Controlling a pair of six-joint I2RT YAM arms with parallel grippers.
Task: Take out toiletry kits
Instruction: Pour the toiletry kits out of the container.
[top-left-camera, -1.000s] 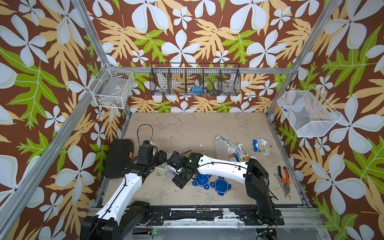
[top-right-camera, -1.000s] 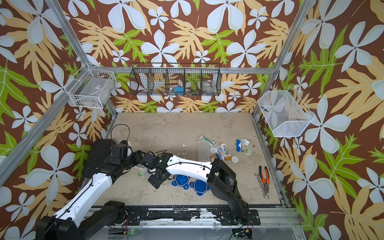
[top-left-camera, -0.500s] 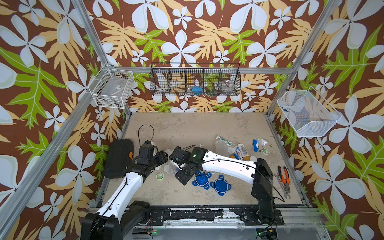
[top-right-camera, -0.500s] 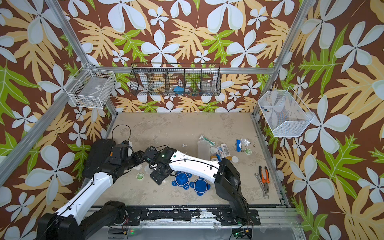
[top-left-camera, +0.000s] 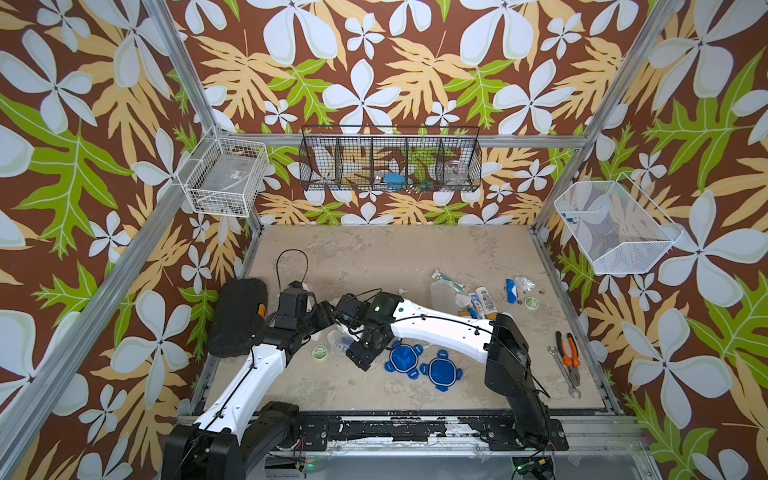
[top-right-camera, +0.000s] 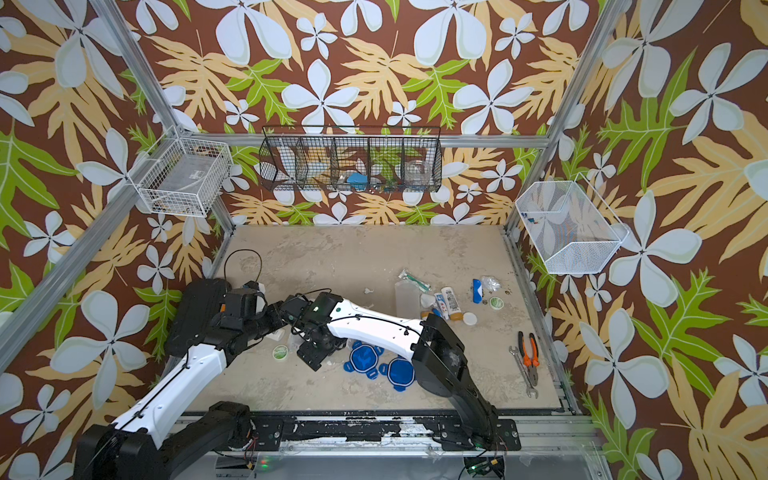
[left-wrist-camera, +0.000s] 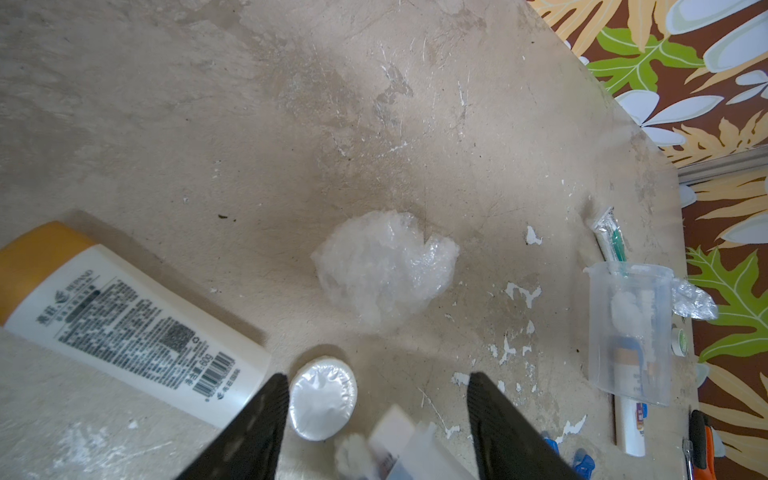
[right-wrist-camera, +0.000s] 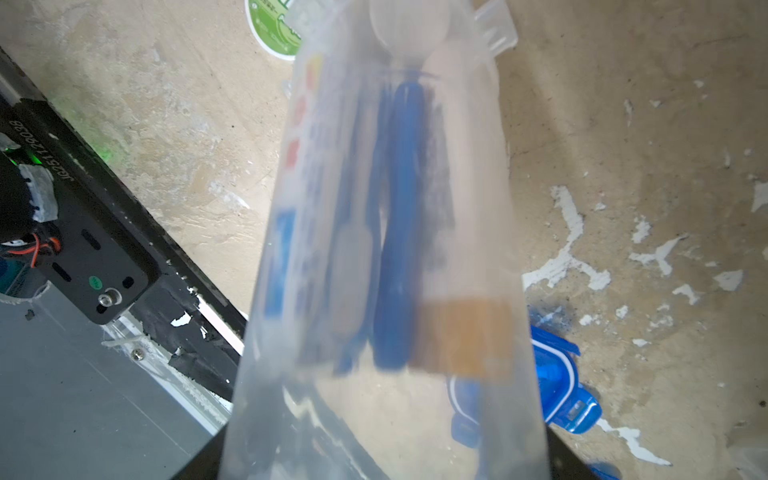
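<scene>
While the right gripper (right-wrist-camera: 386, 455) is clamping the clear jar (right-wrist-camera: 386, 257) by its sides, I am looking along the jar's length toward its mouth. A long blue piece (right-wrist-camera: 401, 216) and a printed white tube (right-wrist-camera: 297, 187) of one toiletry kit are sitting inside it, blurred by the wall. The jar's mouth is pointing toward a round green tin (right-wrist-camera: 272, 33) that is lying flat on the bench (right-wrist-camera: 623, 124).

I am keeping the left gripper (left-wrist-camera: 376, 376) low over the bench with its fingers (left-wrist-camera: 257, 428) spread apart, gripping nothing. A wrapped white disc (left-wrist-camera: 323, 399) is lying just beside one finger, a white bottle (left-wrist-camera: 124, 324) with an orange cap is lying on its side nearby, and a crumpled clear wrapper (left-wrist-camera: 382, 266) is resting ahead of the fingertips.

In a top view, the second kit (top-left-camera: 482, 299) is lying loose toward the bench's right side, beside a second clear jar (top-left-camera: 442, 293). Two blue lids (top-left-camera: 402, 359) are lying flat just beside the right wrist.
</scene>
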